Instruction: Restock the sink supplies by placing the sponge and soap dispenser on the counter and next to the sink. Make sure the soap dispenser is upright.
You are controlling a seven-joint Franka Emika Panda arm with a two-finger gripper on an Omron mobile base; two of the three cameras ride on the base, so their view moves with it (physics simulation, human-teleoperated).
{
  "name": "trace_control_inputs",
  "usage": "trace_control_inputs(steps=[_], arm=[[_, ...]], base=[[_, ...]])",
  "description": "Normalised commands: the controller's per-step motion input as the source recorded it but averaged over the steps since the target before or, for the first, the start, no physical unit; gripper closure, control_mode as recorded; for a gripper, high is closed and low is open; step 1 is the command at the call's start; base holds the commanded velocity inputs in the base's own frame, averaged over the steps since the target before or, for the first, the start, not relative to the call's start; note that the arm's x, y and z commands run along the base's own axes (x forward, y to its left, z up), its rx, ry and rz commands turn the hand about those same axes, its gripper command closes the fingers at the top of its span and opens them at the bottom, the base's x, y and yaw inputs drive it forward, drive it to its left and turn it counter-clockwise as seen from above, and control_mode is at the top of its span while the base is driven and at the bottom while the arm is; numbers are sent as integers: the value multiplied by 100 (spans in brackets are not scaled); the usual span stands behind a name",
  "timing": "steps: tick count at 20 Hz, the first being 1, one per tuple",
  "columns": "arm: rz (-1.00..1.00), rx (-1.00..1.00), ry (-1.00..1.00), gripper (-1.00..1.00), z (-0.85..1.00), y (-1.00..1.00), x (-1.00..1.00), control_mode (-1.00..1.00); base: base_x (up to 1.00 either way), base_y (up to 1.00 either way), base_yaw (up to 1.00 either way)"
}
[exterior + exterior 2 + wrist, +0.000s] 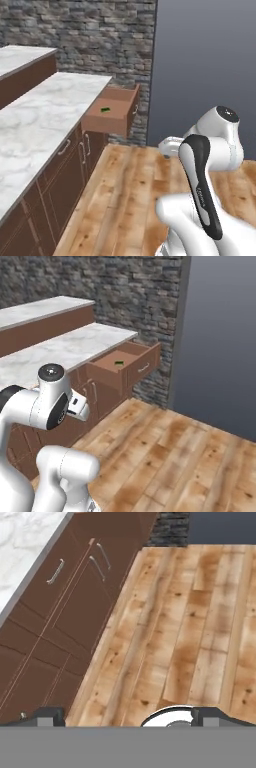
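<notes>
Gripper [128,714] spread wide above wooden floor [190,627], cabinets [65,622] alongside; sponge [105,110] in open drawer [111,116].

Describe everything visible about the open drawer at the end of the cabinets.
The drawer is a brown wooden box pulled well out from under the end of the marble worktop, near the stone wall. Its front panel carries a pale bar handle, seen best in the right base view. Inside, on the flat bottom, lies the small green sponge. No other contents can be seen, and nothing else touches it.
</notes>
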Motion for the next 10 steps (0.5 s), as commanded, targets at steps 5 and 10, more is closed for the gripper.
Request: trace_control_inputs(steps=[5, 10], arm=[[0, 0, 0, -100, 0, 0, 0, 100], [0, 0, 0, -100, 0, 0, 0, 100]], base=[[100, -10, 18], [100, -32, 32]])
